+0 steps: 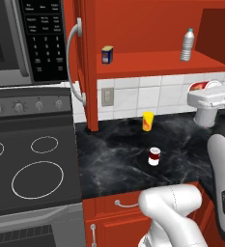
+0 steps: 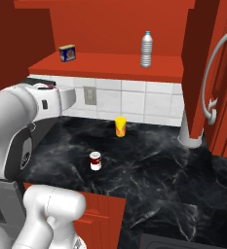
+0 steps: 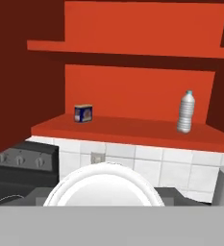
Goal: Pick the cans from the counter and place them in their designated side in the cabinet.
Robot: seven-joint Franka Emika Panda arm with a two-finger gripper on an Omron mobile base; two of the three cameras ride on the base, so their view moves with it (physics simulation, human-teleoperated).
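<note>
Red and half hidden behind our white wrist, one of the cans [image 1: 201,87] sits clamped in our gripper [image 1: 205,89], raised beside the cabinet [image 1: 133,29] opening. In the hand view its round white end fills the foreground, axis pointing straight at the red shelf [image 3: 132,129], which lies ahead and slightly above, between the small box [image 3: 83,114] and the bottle [image 3: 185,112]. Below us, the maroon can [image 1: 154,156] stands upright on the counter [image 1: 114,154].

wall: white tile backsplash [image 1: 147,94] with outlet [image 1: 107,98] | left: grey stovetop [image 1: 29,164], microwave [image 1: 22,38] above | lower drawers [image 1: 116,212] were red
</note>
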